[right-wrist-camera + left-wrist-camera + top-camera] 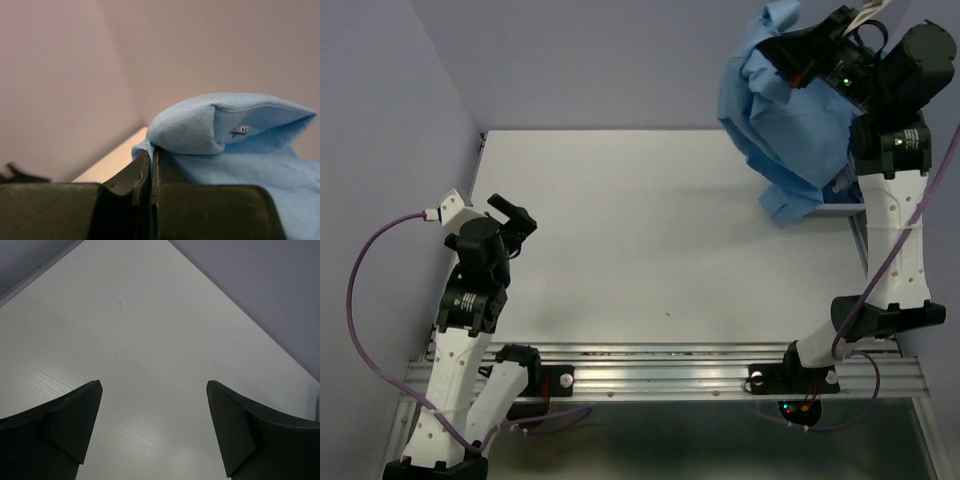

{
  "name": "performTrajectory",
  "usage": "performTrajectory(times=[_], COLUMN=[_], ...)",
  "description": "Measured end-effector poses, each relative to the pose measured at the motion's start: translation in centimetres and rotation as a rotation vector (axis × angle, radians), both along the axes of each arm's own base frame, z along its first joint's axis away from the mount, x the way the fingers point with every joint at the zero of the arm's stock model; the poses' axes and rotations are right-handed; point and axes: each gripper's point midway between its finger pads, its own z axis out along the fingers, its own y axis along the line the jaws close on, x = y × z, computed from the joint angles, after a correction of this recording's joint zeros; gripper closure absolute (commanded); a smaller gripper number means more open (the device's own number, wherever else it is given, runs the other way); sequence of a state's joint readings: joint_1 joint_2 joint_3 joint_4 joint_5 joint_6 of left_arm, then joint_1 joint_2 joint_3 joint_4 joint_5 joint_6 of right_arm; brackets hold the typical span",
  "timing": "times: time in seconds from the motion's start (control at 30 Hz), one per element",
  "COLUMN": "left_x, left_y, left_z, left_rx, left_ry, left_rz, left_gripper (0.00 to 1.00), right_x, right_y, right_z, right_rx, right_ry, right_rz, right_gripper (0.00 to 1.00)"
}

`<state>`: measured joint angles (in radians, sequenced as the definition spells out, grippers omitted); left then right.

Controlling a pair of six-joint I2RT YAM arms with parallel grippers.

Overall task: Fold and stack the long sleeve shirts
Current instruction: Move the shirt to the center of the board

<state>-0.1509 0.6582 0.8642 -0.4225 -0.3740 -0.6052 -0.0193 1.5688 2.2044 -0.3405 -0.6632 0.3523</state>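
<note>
My right gripper (790, 52) is raised high at the far right and is shut on a plain light sky-blue shirt (775, 120). The shirt hangs from it in a bunch, its lower end near the table's right edge. In the right wrist view the jaws are pressed together on a thin edge of the shirt (240, 150), whose collar with a small label shows beside them. My left gripper (510, 212) is open and empty, well above the table's left side. The left wrist view shows only bare table between its fingers (75, 415). A darker patterned shirt is not in view.
The white table (650, 240) has a purple wall behind it and on the left. A metal rail (670, 375) runs along the near edge. Something white and blue (845, 195) lies at the table's right edge, mostly hidden behind the right arm.
</note>
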Motion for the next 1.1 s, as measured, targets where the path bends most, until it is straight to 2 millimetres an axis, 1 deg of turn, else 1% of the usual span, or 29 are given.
performTrajectory(times=[0.07, 0.1, 0.17, 0.2, 0.23, 0.27, 0.33, 0.37, 0.4, 0.47, 0.5, 0.57, 0.6, 0.67, 0.7, 0.73, 0.77, 0.8, 0.83, 0.87, 0.9, 0.93, 0.97, 1.0, 1.03, 1.07, 1.1], left_x=[0.0, 0.0, 0.0, 0.0, -0.1, -0.2, -0.4, -0.6, -0.9, -1.4, -1.8, -2.3, -2.6, -3.1, -3.2, -3.3, -3.2, -3.1, -3.0, -2.9, -2.6, -2.4, -2.2, -1.8, -1.4, -1.2, -0.8], left_y=[-0.1, -0.1, -0.3, -0.3, -0.4, -0.4, -0.4, -0.3, -0.2, -0.1, 0.1, 0.3, 0.4, 0.6, 0.6, 0.7, 0.7, 0.7, 0.6, 0.6, 0.6, 0.5, 0.4, 0.3, 0.1, 0.1, -0.1], left_z=[0.2, 0.3, 0.4, 0.5, 0.5, 0.5, 0.5, 0.5, 0.6, 1.0, 1.4, 2.2, 2.7, 3.6, 3.9, 4.4, 4.4, 4.3, 4.2, 4.0, 3.7, 3.5, 3.2, 2.7, 2.2, 1.9, 1.3], left_rx=[0.0, 0.0, 0.0, 0.001, 0.001, 0.003, 0.006, 0.007, 0.008, 0.011, 0.011, 0.012, 0.01, 0.007, 0.006, 0.005, 0.004, 0.005, 0.005, 0.006, 0.007, 0.006, 0.006, 0.006, 0.003, 0.002, -0.001], left_ry=[-0.009, -0.014, -0.017, -0.018, -0.02, -0.02, -0.016, -0.016, -0.016, -0.027, -0.04, -0.061, -0.079, -0.11, -0.119, -0.13, -0.132, -0.128, -0.121, -0.113, -0.1, -0.091, -0.079, -0.063, -0.048, -0.038, -0.017], left_rz=[-0.008, -0.01, -0.021, -0.024, -0.028, -0.03, -0.033, -0.032, -0.031, -0.026, -0.021, -0.012, -0.008, -0.004, -0.003, 0.0, 0.0, 0.0, 0.0, -0.001, -0.002, -0.003, -0.005, -0.008, -0.011, -0.012, -0.017], left_gripper=[0.01, 0.01, 0.01, 0.01, 0.01, 0.01, 0.01, 0.01, 0.01, 0.01, 0.01, 0.01, 0.01, 0.01, 0.01, 0.01, 0.01, 0.01, 0.01, 0.01, 0.01, 0.01, 0.01, 0.01, 0.01, 0.01, 0.01], right_x=[-2.6, -4.2, -5.7, -6.0, -6.0, -5.8, -5.0, -4.6, -4.1, -3.3, -2.5, -1.7, -1.2, 0.3, 0.9, 1.2, 1.6, 1.8, 1.9, 2.1, 2.7, 3.0, 3.3, 3.6, 3.9, 3.9, 3.8], right_y=[4.7, 7.7, 11.4, 13.5, 15.3, 17.8, 22.0, 24.4, 26.0, 29.6, 31.0, 32.0, 32.0, 31.1, 29.8, 28.5, 26.8, 25.2, 22.1, 19.4, 17.0, 13.9, 10.4, 8.2, 6.7, 5.4, 5.2], right_z=[1.4, 1.7, 1.9, 2.5, 2.6, 2.6, 1.2, -0.1, -1.1, -4.1, -6.1, -8.0, -8.3, -9.0, -9.5, -9.5, -9.7, -10.2, -11.3, -12.4, -13.3, -15.2, -18.1, -20.1, -22.0, -25.1, -26.3], right_rx=[0.008, 0.014, 0.025, 0.036, 0.044, 0.053, 0.064, 0.067, 0.073, 0.07, 0.066, 0.056, 0.054, 0.049, 0.04, 0.036, 0.041, 0.039, 0.031, 0.024, 0.021, 0.01, -0.018, -0.039, -0.06, -0.114, -0.128], right_ry=[-0.056, -0.066, -0.061, -0.08, -0.084, -0.093, -0.069, -0.042, -0.023, 0.042, 0.089, 0.132, 0.132, 0.141, 0.157, 0.162, 0.167, 0.185, 0.214, 0.242, 0.247, 0.275, 0.319, 0.353, 0.387, 0.443, 0.473], right_rz=[0.166, 0.275, 0.403, 0.459, 0.498, 0.543, 0.613, 0.643, 0.655, 0.678, 0.665, 0.629, 0.605, 0.507, 0.444, 0.406, 0.361, 0.328, 0.285, 0.241, 0.197, 0.143, 0.062, 0.008, -0.037, -0.083, -0.093], right_gripper=[0.99, 0.99, 0.99, 0.99, 0.99, 0.99, 0.99, 0.99, 0.99, 0.99, 0.99, 0.99, 0.99, 0.99, 0.99, 0.99, 0.97, 0.91, 0.86, 0.78, 0.74, 0.68, 0.48, 0.31, 0.01, 0.0, 0.0])
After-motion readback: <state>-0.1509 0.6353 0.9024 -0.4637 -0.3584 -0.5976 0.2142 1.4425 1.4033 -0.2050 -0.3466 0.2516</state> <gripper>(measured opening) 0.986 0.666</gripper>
